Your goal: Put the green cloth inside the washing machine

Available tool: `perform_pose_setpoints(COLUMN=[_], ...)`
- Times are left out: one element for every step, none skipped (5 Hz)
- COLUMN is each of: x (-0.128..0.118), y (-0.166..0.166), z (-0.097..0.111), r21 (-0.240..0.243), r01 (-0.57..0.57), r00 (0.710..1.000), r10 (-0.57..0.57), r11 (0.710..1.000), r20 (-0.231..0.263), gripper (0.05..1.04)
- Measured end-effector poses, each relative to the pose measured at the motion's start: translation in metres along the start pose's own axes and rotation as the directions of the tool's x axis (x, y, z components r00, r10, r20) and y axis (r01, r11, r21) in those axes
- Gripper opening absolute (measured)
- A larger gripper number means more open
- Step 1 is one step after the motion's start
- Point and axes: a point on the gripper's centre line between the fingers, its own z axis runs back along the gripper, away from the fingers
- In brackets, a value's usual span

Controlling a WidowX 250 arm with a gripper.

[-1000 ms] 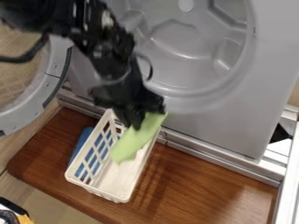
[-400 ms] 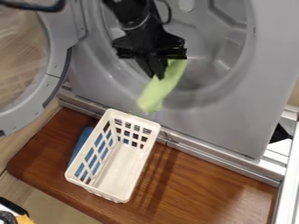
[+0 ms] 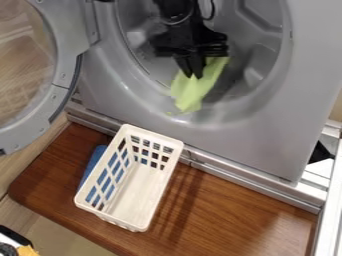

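Note:
The black gripper (image 3: 194, 75) hangs in front of the round opening of the washing machine (image 3: 227, 132), over the lower part of the drum. It is shut on the green cloth (image 3: 195, 91), which droops below and to the left of the fingers. The cloth's lower end hangs over the opening's bottom rim; whether it touches the rim I cannot tell. The machine's round door (image 3: 65, 65) stands open at the left.
A white slotted basket (image 3: 137, 195) stands on the brown wooden board (image 3: 234, 215) below the machine. Something blue (image 3: 91, 162) lies along the basket's left side. A white metal frame (image 3: 328, 200) runs down the right edge.
The gripper has carried the green cloth up and to the right, from over the basket to the drum opening. The basket and the door have stayed in place.

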Motion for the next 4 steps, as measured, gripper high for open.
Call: perform_pose_setpoints(x=[0.015, 0.022, 0.019, 0.014], y=[0.0, 0.0, 0.001, -0.002], z=[-0.021, -0.035, -0.037, -0.04], r21=[-0.006, -0.011, -0.001, -0.002], r01=[-0.009, -0.024, -0.038, -0.034], r00=[1.0, 0.999, 0.997, 0.997], r10=[0.009, 0.023, 0.038, 0.033], r11=[1.0, 1.0, 0.999, 0.999], r20=[-0.019, -0.039, -0.066, -0.074], gripper=[0.059, 0.076, 0.242, 0.491])
